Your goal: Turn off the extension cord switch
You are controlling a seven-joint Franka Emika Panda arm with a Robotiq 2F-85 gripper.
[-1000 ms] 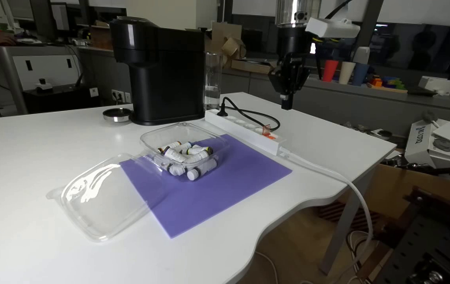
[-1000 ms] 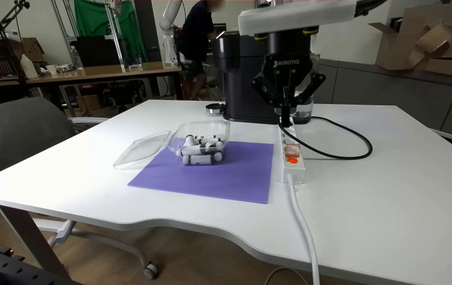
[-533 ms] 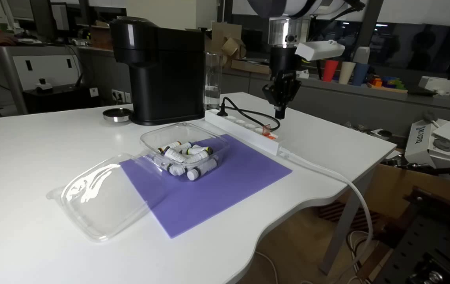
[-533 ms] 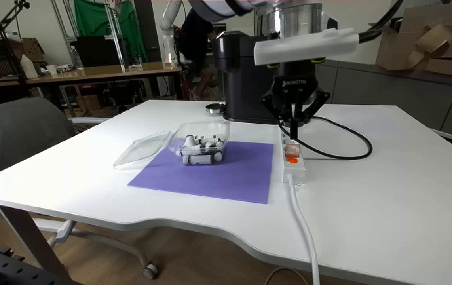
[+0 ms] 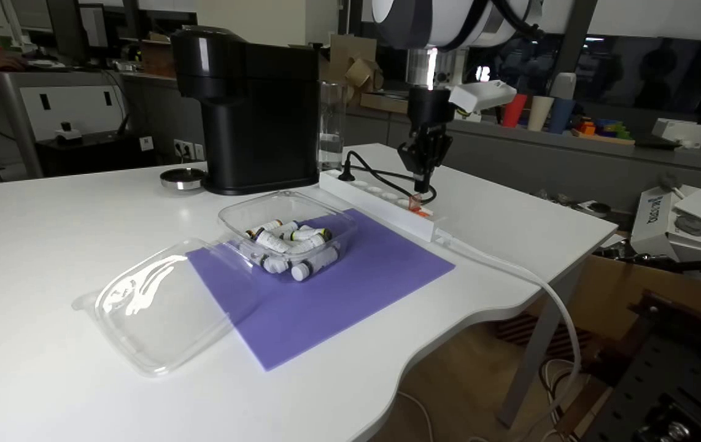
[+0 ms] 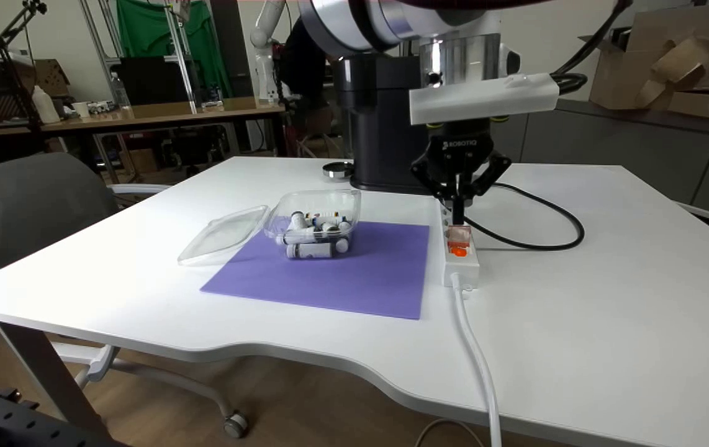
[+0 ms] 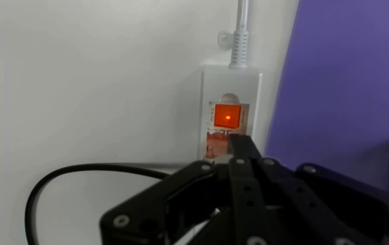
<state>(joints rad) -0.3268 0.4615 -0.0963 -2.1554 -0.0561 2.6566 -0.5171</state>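
Extension cord: a long, flat, white power strip lying on the white worktop, just beside a purple mat.
Switch: an orange square near the strip's cable end; in the wrist view a small bright spot shows in it. A see-through reddish flap stands up next to it.
Gripper: black, pointing down over the strip, its tip right at the flap; whether the two touch, I cannot tell.
Jaws: together, forming one narrow tip.
Cable: white, leaving the strip's end near the switch and, in both exterior views, hanging over the worktop's edge.
Black wire: looping on the worktop from a plug in the strip's opposite end.
Clear tub: on the mat, holding a jumble of small white bottles.
Lid: clear plastic, beside the tub and partly over the mat's edge.
Coffee machine: tall and black, near the plug end of the strip, with a small round metal dish beside it.
Cups: red, cream and blue, in a row on a ledge in the background of an exterior view.
Chair: grey, beside the worktop in an exterior view.
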